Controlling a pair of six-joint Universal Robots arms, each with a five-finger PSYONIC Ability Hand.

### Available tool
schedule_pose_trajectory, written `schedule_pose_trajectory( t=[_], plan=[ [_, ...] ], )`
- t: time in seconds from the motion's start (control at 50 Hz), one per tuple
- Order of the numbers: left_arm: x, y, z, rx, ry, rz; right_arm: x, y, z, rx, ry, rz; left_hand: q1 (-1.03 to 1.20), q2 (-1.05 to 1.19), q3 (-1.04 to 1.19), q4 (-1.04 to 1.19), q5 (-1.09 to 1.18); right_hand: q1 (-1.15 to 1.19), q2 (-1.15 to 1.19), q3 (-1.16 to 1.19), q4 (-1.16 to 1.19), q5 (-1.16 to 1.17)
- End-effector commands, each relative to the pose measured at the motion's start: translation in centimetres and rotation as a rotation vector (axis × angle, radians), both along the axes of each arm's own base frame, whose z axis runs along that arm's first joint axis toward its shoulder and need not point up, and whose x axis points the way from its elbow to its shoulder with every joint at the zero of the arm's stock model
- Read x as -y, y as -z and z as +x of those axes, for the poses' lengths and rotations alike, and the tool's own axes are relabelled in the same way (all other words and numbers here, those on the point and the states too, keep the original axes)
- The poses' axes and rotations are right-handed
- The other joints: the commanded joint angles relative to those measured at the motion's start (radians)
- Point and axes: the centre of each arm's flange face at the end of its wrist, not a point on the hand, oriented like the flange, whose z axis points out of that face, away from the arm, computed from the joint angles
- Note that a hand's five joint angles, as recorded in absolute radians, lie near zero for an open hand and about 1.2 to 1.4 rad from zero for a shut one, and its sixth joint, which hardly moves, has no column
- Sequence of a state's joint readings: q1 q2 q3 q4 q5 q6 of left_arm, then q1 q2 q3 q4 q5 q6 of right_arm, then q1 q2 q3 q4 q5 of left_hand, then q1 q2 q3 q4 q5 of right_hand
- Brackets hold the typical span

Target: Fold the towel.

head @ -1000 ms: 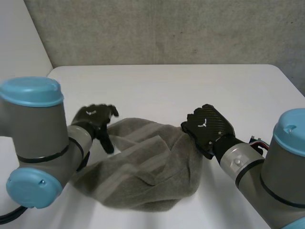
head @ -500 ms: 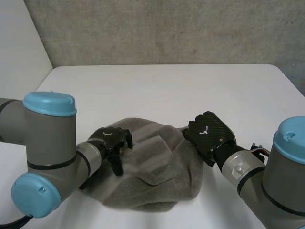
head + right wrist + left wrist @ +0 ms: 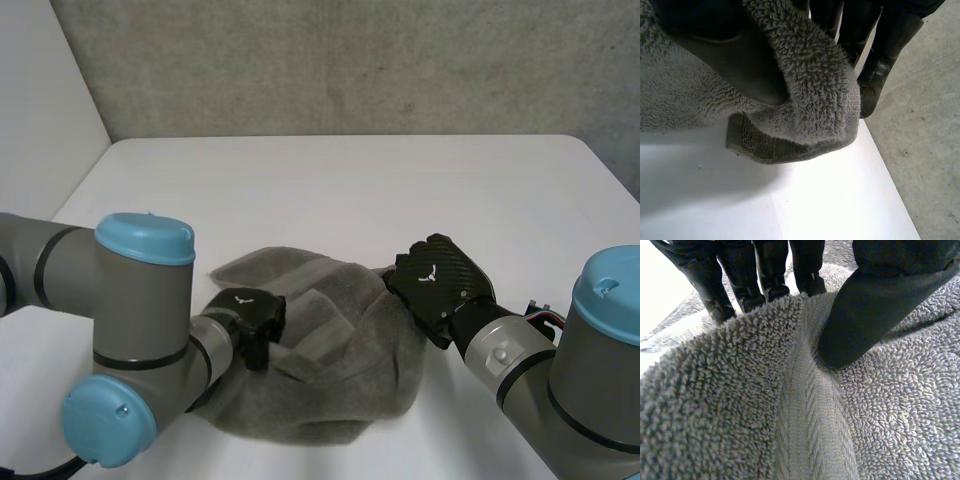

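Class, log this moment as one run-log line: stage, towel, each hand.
stage: fold unfinished | towel: grey, bunched on white table | left hand: pinching fold, left side | right hand: pinching hemmed edge, right side

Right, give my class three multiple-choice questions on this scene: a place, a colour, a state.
1. Where on the towel is the right robot hand? A its middle; B its hemmed edge; C nowhere on it.
2. What colour is the towel? A red; B white; C grey.
3. What is the left robot hand doing? A lying flat and open; B pinching a towel fold; C curled on nothing.
Answers: B, the right wrist view shows the hem between its thumb and fingers; C, grey throughout; B, the left wrist view shows a ridge of towel pressed between thumb and fingers.
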State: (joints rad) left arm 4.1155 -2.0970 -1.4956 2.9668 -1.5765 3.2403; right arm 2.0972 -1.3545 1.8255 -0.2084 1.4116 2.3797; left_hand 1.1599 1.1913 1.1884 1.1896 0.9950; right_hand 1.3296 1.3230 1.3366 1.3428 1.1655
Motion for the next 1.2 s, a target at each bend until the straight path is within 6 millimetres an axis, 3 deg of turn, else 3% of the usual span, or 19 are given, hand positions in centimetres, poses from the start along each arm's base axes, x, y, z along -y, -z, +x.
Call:
schedule_pose_trajectory(
  t=[0.02,0.1,0.14,0.24,0.26,0.28,0.3,0.32,0.38,0.42,0.56,0.66,0.76,0.88,0.92,1.02,1.2],
  plan=[
    [-0.2,-2.4,2.9,0.032,-0.115,-0.061,-0.1,0.1,0.1,-0.001,-0.003,0.003,0.236,0.205,0.208,0.207,0.227,0.067,0.073,0.060,0.054,0.056],
    [-1.2,-2.6,4.6,0.066,-0.134,-0.050,-0.3,0.3,0.3,-0.004,-0.012,0.010,0.236,0.205,0.208,0.207,0.227,0.067,0.073,0.060,0.054,0.056],
    [-3.0,-2.5,5.3,0.126,-0.090,-0.045,-0.3,0.5,0.3,-0.007,-0.014,0.013,0.236,0.205,0.208,0.207,0.227,0.067,0.073,0.060,0.054,0.056],
    [-4.9,-2.4,5.4,0.183,-0.024,-0.051,-0.2,0.6,0.4,-0.009,-0.014,0.016,0.236,0.205,0.208,0.207,0.227,0.067,0.073,0.060,0.054,0.056],
    [-5.3,-2.7,5.0,0.177,-0.002,-0.063,-0.2,0.6,0.4,-0.009,-0.014,0.016,0.089,0.057,0.060,0.059,0.079,0.067,0.073,0.060,0.054,0.056],
    [-5.3,-2.7,5.0,0.177,-0.002,-0.063,-0.2,0.6,0.4,-0.008,-0.014,0.015,0.087,0.056,0.059,0.057,0.077,0.067,0.073,0.060,0.054,0.056],
    [-5.4,-3.0,4.6,0.168,0.012,-0.079,-0.2,0.6,0.4,-0.008,-0.014,0.015,-0.317,-0.348,-0.345,-0.347,-0.327,0.067,0.073,0.060,0.054,0.056],
    [-5.2,-3.7,4.1,0.153,0.019,-0.102,-0.1,0.6,0.4,-0.008,-0.012,0.015,-0.556,-0.588,-0.585,-0.586,-0.566,0.067,0.073,0.060,0.054,0.056],
    [-4.7,-4.3,3.7,0.135,0.015,-0.124,-0.2,0.6,0.4,-0.008,-0.014,0.015,-0.632,-0.664,-0.661,-0.662,-0.642,0.067,0.073,0.060,0.054,0.056],
    [-4.0,-5.7,3.0,0.099,0.013,-0.172,-0.1,0.6,0.4,-0.008,-0.012,0.015,-0.796,-0.827,-0.824,-0.826,-0.805,0.067,0.073,0.060,0.054,0.056],
    [-2.2,-7.4,0.9,0.045,0.025,-0.241,-0.2,0.7,0.4,-0.010,-0.012,0.017,-0.794,-0.825,-0.822,-0.823,-0.803,0.067,0.073,0.060,0.054,0.056],
    [-1.4,-6.4,-1.1,0.049,0.062,-0.238,-0.2,0.8,0.4,-0.011,-0.012,0.020,-0.750,-0.781,-0.778,-0.779,-0.759,0.067,0.073,0.060,0.054,0.056],
    [-0.3,-3.9,-2.3,0.087,0.080,-0.188,-0.1,0.8,0.4,-0.011,-0.011,0.020,-0.568,-0.599,-0.596,-0.598,-0.578,0.067,0.073,0.060,0.054,0.056],
    [-0.1,-2.4,-2.5,0.121,0.086,-0.146,0.1,0.7,0.3,-0.010,-0.003,0.017,-0.459,-0.490,-0.488,-0.489,-0.469,0.067,0.073,0.060,0.054,0.056],
    [-0.1,-1.9,-2.5,0.131,0.088,-0.132,0.2,0.6,0.3,-0.008,-0.001,0.015,-0.333,-0.365,-0.362,-0.363,-0.343,0.067,0.073,0.060,0.054,0.056],
    [-0.2,-1.4,-2.5,0.142,0.093,-0.123,0.2,0.7,0.2,-0.010,-0.001,0.017,-0.464,-0.495,-0.493,-0.494,-0.474,0.067,0.073,0.060,0.054,0.056],
    [-0.3,-0.7,-2.4,0.155,0.099,-0.104,0.2,0.8,0.2,-0.011,-0.001,0.020,-0.494,-0.526,-0.523,-0.524,-0.504,0.067,0.073,0.060,0.054,0.056]
  ],
)
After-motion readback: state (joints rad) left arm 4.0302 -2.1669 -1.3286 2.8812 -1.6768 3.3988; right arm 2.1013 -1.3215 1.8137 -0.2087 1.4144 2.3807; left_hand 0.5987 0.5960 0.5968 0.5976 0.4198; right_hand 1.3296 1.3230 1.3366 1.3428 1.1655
